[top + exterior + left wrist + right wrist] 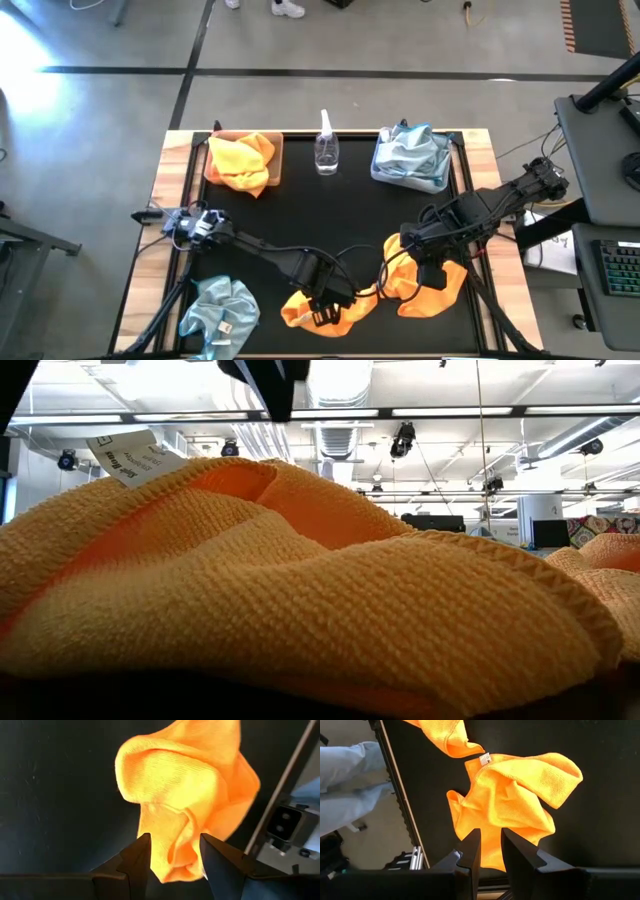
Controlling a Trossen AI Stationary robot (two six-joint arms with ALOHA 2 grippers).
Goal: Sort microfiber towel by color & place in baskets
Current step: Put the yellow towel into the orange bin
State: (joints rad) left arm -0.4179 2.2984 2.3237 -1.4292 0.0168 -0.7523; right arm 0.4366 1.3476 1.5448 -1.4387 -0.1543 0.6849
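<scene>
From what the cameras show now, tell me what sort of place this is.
Probably a lab or workshop: bare concrete floor, exposed ceiling ducts with strip lights, and a keyboard beside the table.

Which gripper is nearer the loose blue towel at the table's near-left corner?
Left. The left gripper is over an orange towel just beside the blue towel; the right gripper is farther right, over another orange towel.

Microfiber towels and two baskets on a black table.

Tan basket (pixel 244 160) at eleven o'clock holds an orange towel (pixel 243 158); grey-blue basket (pixel 411 160) at one o'clock holds blue towels (pixel 412 153). Two crumpled orange towels (pixel 330 306) (pixel 432 284) lie at five to six o'clock, a blue towel (pixel 220 312) at seven.
</scene>
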